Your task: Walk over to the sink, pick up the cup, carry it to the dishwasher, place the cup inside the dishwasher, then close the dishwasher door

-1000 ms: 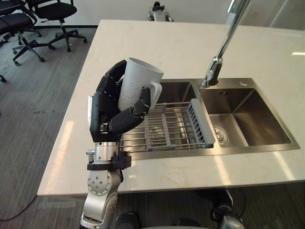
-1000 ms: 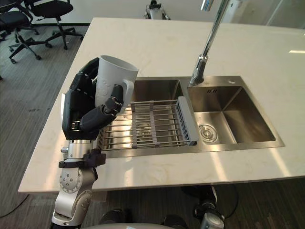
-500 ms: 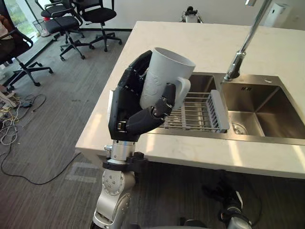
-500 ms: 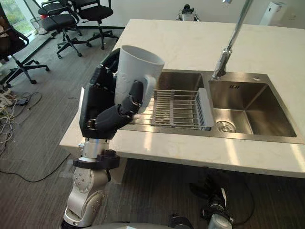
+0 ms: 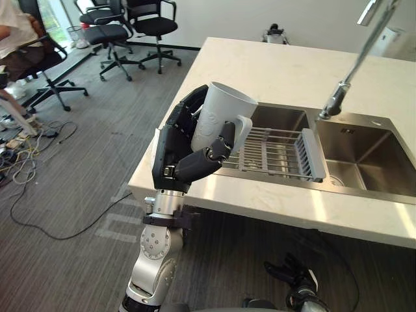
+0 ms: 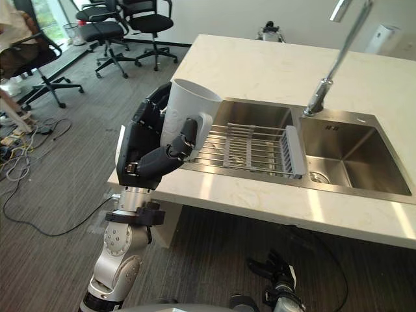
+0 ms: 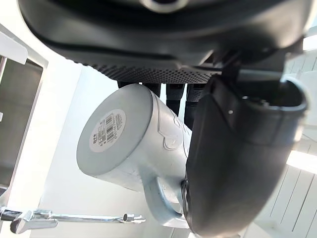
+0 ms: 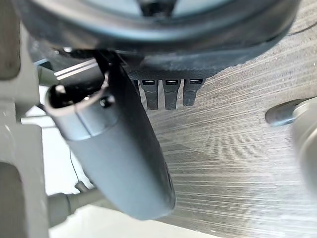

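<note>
Cup [image 7: 148, 134], barcode sticker [image 7: 107, 130] underneath

The white ceramic mug [image 5: 220, 117] sits mouth up in the raised left hand [image 5: 175, 159], fingers behind it and thumb in front. To the hand's right lies the pale stone counter [image 5: 273, 71]. Set in it is the steel double sink [image 5: 370, 162], with a grey wire draining rack [image 5: 279, 153] across the basin nearer the hand and the chrome tap [image 5: 344, 88] behind. Black office chairs [image 5: 146, 26] stand far behind, leftward.
</note>
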Available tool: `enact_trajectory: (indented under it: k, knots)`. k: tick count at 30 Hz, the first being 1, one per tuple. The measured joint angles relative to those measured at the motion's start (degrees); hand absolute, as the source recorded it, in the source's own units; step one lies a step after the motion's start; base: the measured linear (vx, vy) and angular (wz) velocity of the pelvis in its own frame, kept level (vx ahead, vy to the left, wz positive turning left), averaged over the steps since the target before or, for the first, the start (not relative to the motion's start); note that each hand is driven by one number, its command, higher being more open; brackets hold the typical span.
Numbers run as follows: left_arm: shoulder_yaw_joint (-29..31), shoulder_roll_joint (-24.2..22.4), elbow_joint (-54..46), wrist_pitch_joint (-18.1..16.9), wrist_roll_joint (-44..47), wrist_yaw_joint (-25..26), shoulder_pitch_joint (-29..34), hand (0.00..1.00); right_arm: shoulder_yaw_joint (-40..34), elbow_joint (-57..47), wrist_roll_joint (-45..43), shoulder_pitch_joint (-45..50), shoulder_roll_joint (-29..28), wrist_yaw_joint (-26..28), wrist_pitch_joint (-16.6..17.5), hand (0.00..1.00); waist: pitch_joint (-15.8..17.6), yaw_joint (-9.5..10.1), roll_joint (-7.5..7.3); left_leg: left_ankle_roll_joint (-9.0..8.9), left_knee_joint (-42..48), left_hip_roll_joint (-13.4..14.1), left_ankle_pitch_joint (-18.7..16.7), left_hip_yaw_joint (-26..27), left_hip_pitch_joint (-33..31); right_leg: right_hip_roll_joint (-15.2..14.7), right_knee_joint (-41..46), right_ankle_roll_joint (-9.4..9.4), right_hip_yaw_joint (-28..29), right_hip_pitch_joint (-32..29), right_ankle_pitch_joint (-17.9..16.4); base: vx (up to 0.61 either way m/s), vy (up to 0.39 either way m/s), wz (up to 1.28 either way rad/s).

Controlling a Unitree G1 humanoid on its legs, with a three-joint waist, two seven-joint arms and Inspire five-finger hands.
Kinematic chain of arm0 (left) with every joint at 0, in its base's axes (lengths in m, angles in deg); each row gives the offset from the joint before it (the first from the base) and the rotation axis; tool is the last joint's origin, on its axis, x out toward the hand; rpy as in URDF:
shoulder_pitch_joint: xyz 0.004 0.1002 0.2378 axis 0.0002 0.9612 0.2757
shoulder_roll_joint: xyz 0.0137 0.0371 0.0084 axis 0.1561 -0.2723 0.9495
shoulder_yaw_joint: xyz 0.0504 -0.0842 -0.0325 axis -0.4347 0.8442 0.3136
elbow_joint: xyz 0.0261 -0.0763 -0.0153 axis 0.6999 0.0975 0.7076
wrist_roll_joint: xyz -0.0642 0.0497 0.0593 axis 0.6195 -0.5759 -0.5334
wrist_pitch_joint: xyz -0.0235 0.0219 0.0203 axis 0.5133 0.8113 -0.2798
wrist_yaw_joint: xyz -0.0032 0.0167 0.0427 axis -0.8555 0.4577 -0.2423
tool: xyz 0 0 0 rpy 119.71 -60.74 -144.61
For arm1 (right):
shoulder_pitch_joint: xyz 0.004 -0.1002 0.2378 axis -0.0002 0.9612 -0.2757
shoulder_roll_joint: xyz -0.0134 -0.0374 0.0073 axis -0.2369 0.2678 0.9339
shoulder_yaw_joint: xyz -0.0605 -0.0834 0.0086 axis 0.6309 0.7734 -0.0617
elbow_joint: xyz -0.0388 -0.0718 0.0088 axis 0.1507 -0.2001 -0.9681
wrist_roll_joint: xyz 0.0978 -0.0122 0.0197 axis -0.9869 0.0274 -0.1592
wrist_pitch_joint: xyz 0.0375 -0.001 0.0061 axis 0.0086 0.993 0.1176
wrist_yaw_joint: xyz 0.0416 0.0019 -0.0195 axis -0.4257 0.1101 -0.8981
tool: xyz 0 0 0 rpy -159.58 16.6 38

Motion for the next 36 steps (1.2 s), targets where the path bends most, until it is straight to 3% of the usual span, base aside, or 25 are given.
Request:
enact_trajectory:
  k: [1,5,7,8,9,10,12,13,14,15,16,17,18,19,20,21,23,24,26,29,31,32,33,36]
  knots:
    - [0.4,0.4,-0.1,-0.1,0.0,0.1,1.6,0.3,0.2,0.0,0.0,0.3,0.2,-0.1,-0.1,0.9,-0.2,1.34,0.32,-0.46,0.0,-0.2,0.3,-1.6,-0.6,-0.1,0.8,0.68,-1.1,-0.2,-1.1,-0.07,-0.091,0.48]
    - [1.2,-0.6,-1.0,0.0,0.0,0.1,4.9,0.3,3.4,-1.8,0.0,0.3,0.0,-0.6,-0.2,0.9,-0.4,2.88,0.69,-1.68,0.9,-0.5,1.8,-7.6,-3.8,0.1,1.9,0.09,-7.2,-0.1,-1.4,-0.04,-0.119,0.86]
    - [1.8,-1.9,-2.3,0.3,0.2,0.8,6.2,0.3,4.6,-4.1,0.0,0.3,-0.2,-0.7,-0.1,0.9,-0.4,3.27,0.64,-2.07,0.6,-1.2,4.1,-9.3,-5.7,-0.3,2.6,-0.85,-10.4,-0.1,-1.9,-0.04,-0.077,1.21]
    - [1.9,-2.2,-3.3,0.4,0.5,1.2,6.4,0.3,4.6,-5.4,0.0,0.3,-0.4,-1.0,0.0,0.9,-0.4,3.12,0.61,-1.77,-0.4,-1.9,7.0,-7.5,-7.2,-1.1,2.9,-1.38,-12.9,0.2,-2.2,-0.08,-0.019,1.8]
    - [2.2,-2.4,-4.5,0.4,0.5,1.4,6.5,0.3,4.5,-5.9,0.0,0.0,-0.4,-1.1,0.0,0.9,-0.3,3.03,0.52,0.5,-4.0,-1.3,10.0,-2.1,-7.4,-2.4,2.7,-1.92,-16.2,1.0,-2.2,-0.11,-0.005,1.79]
    - [2.6,-2.5,-5.3,0.3,0.5,1.4,6.6,0.3,4.3,-5.8,0.0,-0.3,-0.5,-1.2,0.0,0.9,0.0,3.45,0.11,1.52,-4.7,-0.7,10.0,1.1,-7.4,-2.7,2.7,-2.09,-17.6,1.2,-2.3,-0.11,0.026,1.48]
    - [3.8,-3.1,-6.6,0.1,0.6,1.4,6.5,0.3,4.4,-6.4,0.1,-0.8,-0.4,-1.7,0.3,0.9,0.0,4.18,0.08,5.74,7.9,7.1,3.3,20.4,-10.9,-3.9,1.9,-2.12,-23.9,4.0,-2.3,-0.09,0.019,1.29]
    - [3.8,-3.3,-6.6,0.0,0.6,1.4,6.5,0.3,4.3,-6.4,0.1,-0.8,0.0,-1.8,0.3,0.9,-0.1,4.15,0.33,6.43,9.5,8.3,3.3,23.4,-10.7,-4.0,2.0,-2.1,-25.4,4.9,-2.3,-0.04,0.058,1.41]
    - [3.4,-3.7,-6.9,-0.2,0.6,1.1,6.6,0.3,4.0,-6.3,0.1,-0.3,1.0,-2.2,0.3,0.9,-0.9,4.19,1.59,6.75,8.3,8.7,4.8,25.5,-9.9,-3.9,2.4,-1.56,-27.9,6.1,-2.8,-0.04,0.116,1.51]
    - [3.7,-3.2,-7.4,-0.9,0.7,0.7,6.3,0.3,3.1,-5.6,0.1,-1.0,0.8,-2.4,0.3,0.9,-1.2,3.14,0.91,5.01,3.8,5.1,5.0,23.5,-9.9,-5.5,2.3,0.39,-28.7,6.1,-5.2,-0.05,0.128,1.58]
    - [4.0,-2.9,-7.4,-1.2,0.7,0.6,6.2,0.3,2.5,-5.0,0.1,-1.6,0.8,-2.4,0.4,0.9,-1.1,2.66,0.53,5.25,1.8,3.6,5.1,23.1,-10.0,-6.0,1.9,0.77,-28.6,6.0,-5.4,-0.05,0.138,1.69]
    - [5.1,-2.6,-7.2,-1.2,0.7,0.4,6.1,0.3,1.6,-3.4,0.1,-2.8,0.3,-2.5,0.4,0.9,-0.4,1.94,-0.93,5.45,2.2,2.2,4.1,24.3,-10.3,-7.3,-0.1,1.27,-29.4,6.5,-5.3,-0.02,0.132,1.24]
    - [6.2,-2.7,-7.0,-1.2,0.8,0.5,6.7,0.3,1.0,-1.7,0.1,-3.8,0.7,-2.5,0.3,0.9,-0.3,2.81,0.05,5.52,7.8,3.2,3.2,22.4,-10.1,-7.6,0.6,2.09,-29.5,7.1,-5.3,0.03,0.183,0.98]
    - [6.9,-2.9,-6.8,-1.2,0.9,0.5,6.9,0.3,1.0,-1.3,0.1,-4.0,0.7,-2.5,0.2,0.9,-0.4,2.91,0.58,4.3,6.8,3.1,0.8,21.1,-8.9,-7.7,1.5,2.65,-29.7,7.4,-5.3,0.06,0.176,0.65]
    - [8.2,-2.9,-5.9,-1.0,1.4,0.5,7.0,0.3,0.9,-1.0,0.1,-4.3,-0.1,-2.4,0.1,0.9,0.4,2.82,-0.55,4.93,7.4,0.6,-0.2,19.9,-8.3,-10.2,4.3,2.56,-29.8,7.9,-5.8,0.13,0.25,0.73]
    - [8.7,-3.2,-4.6,-0.8,2.0,0.6,7.3,0.3,1.0,-1.0,0.2,-4.5,-0.3,-1.9,-0.2,0.9,0.6,2.99,-0.75,6.2,9.0,-1.3,-1.8,18.7,-8.3,-12.5,10.3,2.46,-29.6,7.3,-5.8,0.13,0.217,0.78]
    - [8.3,-3.0,-4.2,0.0,2.1,0.5,7.5,0.3,1.0,-1.0,0.2,-4.6,-0.5,-1.5,-0.4,0.9,0.7,2.55,-0.65,7.43,9.7,-2.6,-2.9,16.7,-7.9,-14.1,17.7,-1.01,-27.0,4.9,-4.9,0.14,0.188,0.73]
    - [7.4,-2.5,-4.0,0.7,2.0,0.3,7.5,0.3,1.1,-1.0,0.2,-4.3,-0.8,-1.3,-0.5,0.9,1.0,1.38,-0.48,8.54,9.5,-3.5,-3.6,13.9,-6.8,-13.1,23.8,-2.88,-20.5,2.3,-5.3,0.18,0.154,1.03]
    - [6.4,-1.4,-4.1,0.7,2.0,-0.3,7.7,0.3,2.1,-2.0,0.2,-3.1,-1.1,-1.1,-0.7,0.9,1.2,1.07,-0.23,7.91,8.0,-4.0,-3.5,10.3,-4.2,-5.9,25.5,-1.18,-8.0,-1.4,-8.7,0.22,0.111,0.97]
    - [6.0,-1.2,-4.1,0.5,2.0,-0.4,7.6,0.3,2.7,-7.4,0.6,0.2,-2.1,-1.1,-0.7,0.9,0.7,0.8,-0.83,7.85,6.1,-5.8,-3.2,6.4,-1.5,0.7,21.1,0.11,3.3,-6.3,-10.2,0.23,0.024,0.85]
    - [5.9,-1.2,-4.2,0.5,2.1,-0.4,7.7,0.3,3.6,-9.0,0.8,1.1,-2.1,-1.2,-0.7,0.9,0.5,0.62,-1.38,7.48,6.0,-7.1,-3.5,4.8,-0.6,1.1,16.8,0.55,4.2,-7.0,-9.8,0.25,-0.051,0.82]
    - [5.7,-1.2,-4.3,0.5,2.1,-0.5,7.7,0.3,4.5,-10.3,1.2,1.7,-2.2,-1.3,-0.8,0.9,0.2,0.58,-2.15,6.63,6.9,-7.8,-4.0,4.8,-0.1,0.4,13.6,0.07,3.1,-7.1,-6.9,0.31,-0.118,0.88]
    - [5.7,-1.5,-4.3,0.5,2.2,-0.5,7.9,0.3,5.0,-12.1,1.5,2.1,-2.3,-1.1,-0.8,0.9,0.0,0.88,-2.09,5.03,9.4,-7.4,-5.2,5.0,-0.7,0.6,11.6,1.12,2.2,-6.6,-4.7,0.27,-0.123,0.64]
    - [5.8,-2.2,-5.0,0.2,2.5,-1.1,8.7,0.3,7.0,-17.0,3.5,2.2,-2.3,-0.9,-0.8,0.9,-0.8,1.96,-1.0,2.92,9.9,-3.9,-6.9,5.2,0.0,3.4,7.4,-0.27,0.3,-3.2,-3.8,0.22,-0.147,0.15]
